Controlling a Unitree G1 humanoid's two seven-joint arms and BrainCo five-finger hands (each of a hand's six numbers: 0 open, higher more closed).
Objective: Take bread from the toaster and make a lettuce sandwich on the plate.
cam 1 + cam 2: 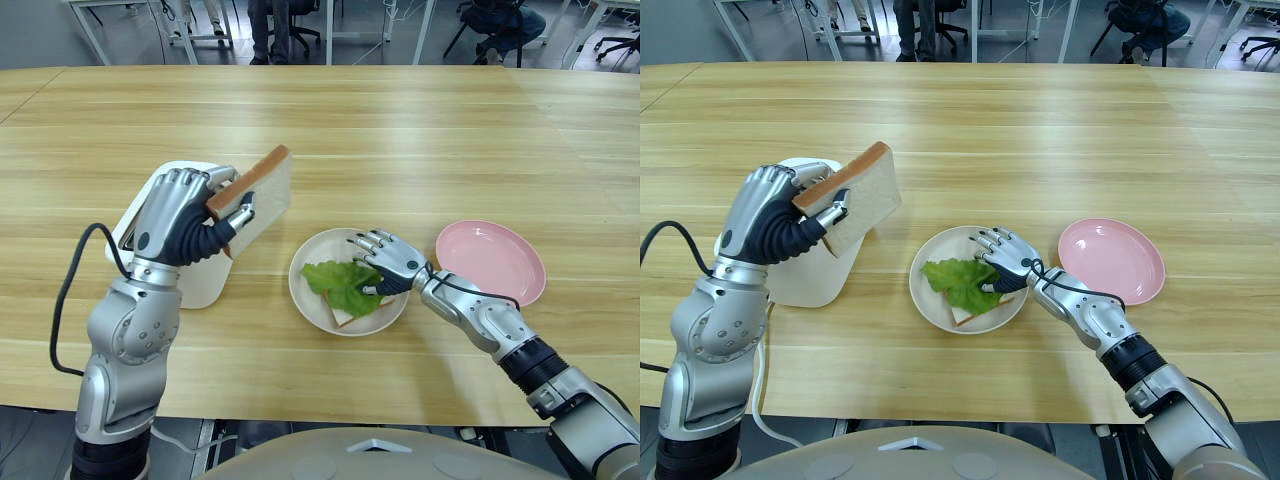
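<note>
1. A black cable (68, 300) was seen looping beside the left arm at the near edge of the tabletop (400, 130).
2. A cream plate (299, 272) was set near the front middle, and on it a slice of bread (340, 318) was laid flat with a lettuce leaf (338, 282) spread over it.
3. The right robot hand (392, 262) was placed over the right side of that plate, its fingers spread apart and lightly bent, touching the leaf's right edge, with nothing clamped in them.
4. A white toaster (203, 285) was stood to the left of the cream plate.
5. The left robot hand (188, 215) was held above the toaster, closed tightly on a second slice of bread (268, 200), which was lifted clear of the toaster and tilted, its brown crust turned upward.
6. A pink plate (490, 262) was set just right of the cream plate, beside the right wrist.
7. Farther back, the pale wooden tabletop was stretched toward the room behind.
</note>
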